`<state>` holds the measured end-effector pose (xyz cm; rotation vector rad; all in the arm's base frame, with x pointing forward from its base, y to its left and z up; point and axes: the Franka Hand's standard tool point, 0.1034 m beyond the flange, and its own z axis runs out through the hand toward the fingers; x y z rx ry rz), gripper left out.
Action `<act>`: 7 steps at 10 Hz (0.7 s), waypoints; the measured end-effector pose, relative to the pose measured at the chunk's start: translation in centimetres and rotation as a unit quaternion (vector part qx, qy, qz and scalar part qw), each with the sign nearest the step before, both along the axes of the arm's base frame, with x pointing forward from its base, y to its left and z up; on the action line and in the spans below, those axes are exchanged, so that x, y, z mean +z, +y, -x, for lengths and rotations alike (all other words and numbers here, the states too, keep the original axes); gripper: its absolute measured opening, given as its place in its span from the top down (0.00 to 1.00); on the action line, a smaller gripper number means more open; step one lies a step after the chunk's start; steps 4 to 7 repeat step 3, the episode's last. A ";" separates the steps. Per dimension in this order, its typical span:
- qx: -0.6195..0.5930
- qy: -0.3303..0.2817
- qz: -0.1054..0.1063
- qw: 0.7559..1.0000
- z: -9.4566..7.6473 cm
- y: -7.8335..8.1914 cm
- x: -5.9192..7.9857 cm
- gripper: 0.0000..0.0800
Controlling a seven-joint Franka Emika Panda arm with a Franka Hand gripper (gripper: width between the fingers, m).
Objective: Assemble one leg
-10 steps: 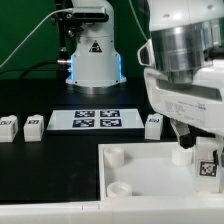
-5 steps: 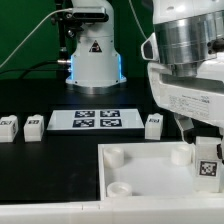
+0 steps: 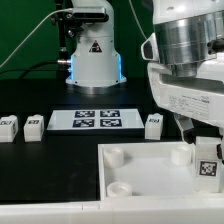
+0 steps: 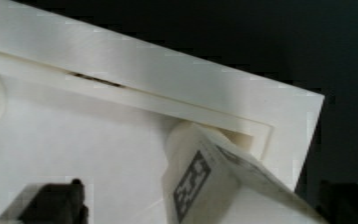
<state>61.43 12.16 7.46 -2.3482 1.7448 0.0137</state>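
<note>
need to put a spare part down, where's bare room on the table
Bare black table lies in front of the two loose legs, left of the tray in the exterior view. Crowded: the gripper and the leg at the tray's right corner.

The leg's (image 3: 207, 166) top shows below the tool.

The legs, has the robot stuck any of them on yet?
One leg stands between the gripper's open fingers at a corner of the white tray piece, though whether it is fully seated cannot be told. Three more legs wait on the table.
</note>
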 end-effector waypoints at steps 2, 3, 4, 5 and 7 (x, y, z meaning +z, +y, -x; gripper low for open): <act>0.000 0.000 0.000 1.000 0.0 0.0 0.0 0.19; 0.000 0.000 0.000 1.000 0.0 0.0 0.0 0.19; 0.000 0.000 0.000 1.000 0.0 0.0 0.0 0.19; 0.000 0.000 0.000 1.000 0.0 0.0 0.0 0.19; 0.000 0.000 0.000 1.000 0.0 0.0 0.0 0.19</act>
